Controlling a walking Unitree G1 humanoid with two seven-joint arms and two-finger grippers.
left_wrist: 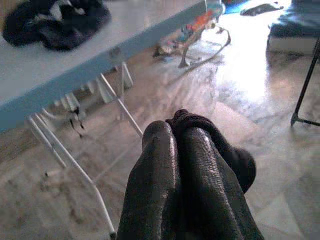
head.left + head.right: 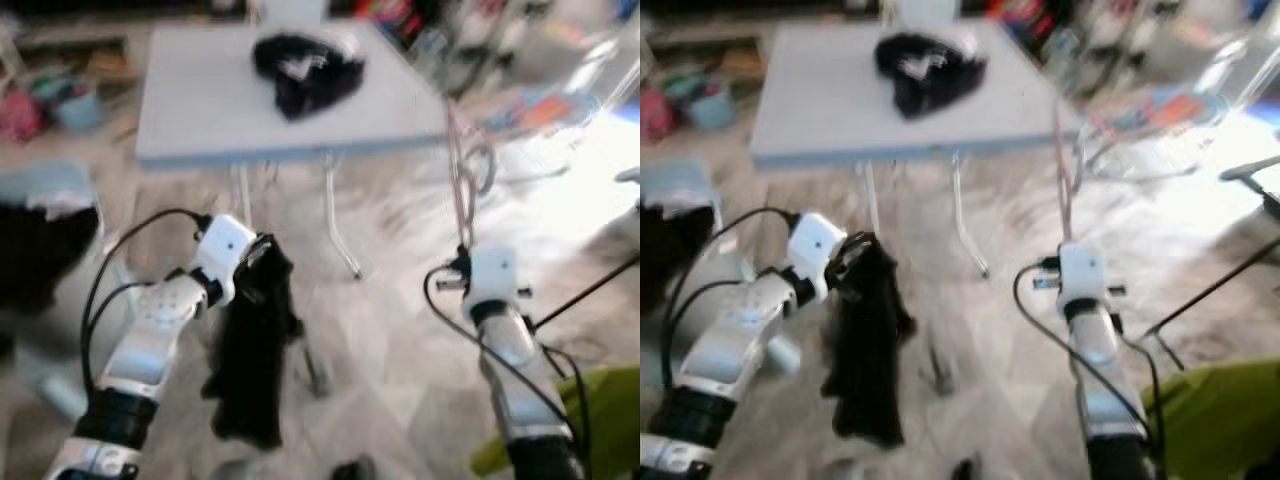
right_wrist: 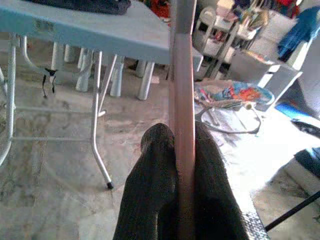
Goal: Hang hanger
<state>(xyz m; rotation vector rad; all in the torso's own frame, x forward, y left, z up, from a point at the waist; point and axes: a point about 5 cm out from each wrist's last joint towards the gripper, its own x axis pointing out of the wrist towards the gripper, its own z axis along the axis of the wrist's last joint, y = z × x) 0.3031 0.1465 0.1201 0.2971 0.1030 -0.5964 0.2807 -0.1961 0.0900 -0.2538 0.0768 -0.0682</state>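
The hanger point(image 2: 462, 170) stands upright in the right gripper point(image 3: 182, 150), whose fingers point(image 3: 150, 190) are clamped on its pinkish bar; in the eye views, which are blurred, it rises toward twelve o'clock from the right wrist, its hook end near the right edge of the tabletop point(image 2: 200, 100). The left gripper point(image 1: 175, 145), at about eight o'clock from the hanger, has its fingers point(image 1: 155, 185) pressed together on a black garment point(image 2: 250, 350) that hangs down from them toward the pale marble floor point(image 2: 380, 330). On the tabletop, at about eleven o'clock from the hanger, lies a heap of dark clothes point(image 2: 305, 68). Something yellow-green point(image 2: 600, 420) sits at four o'clock, beside the right arm. A colourful baby bouncer point(image 3: 230, 97) rests on the floor to the right of the table.
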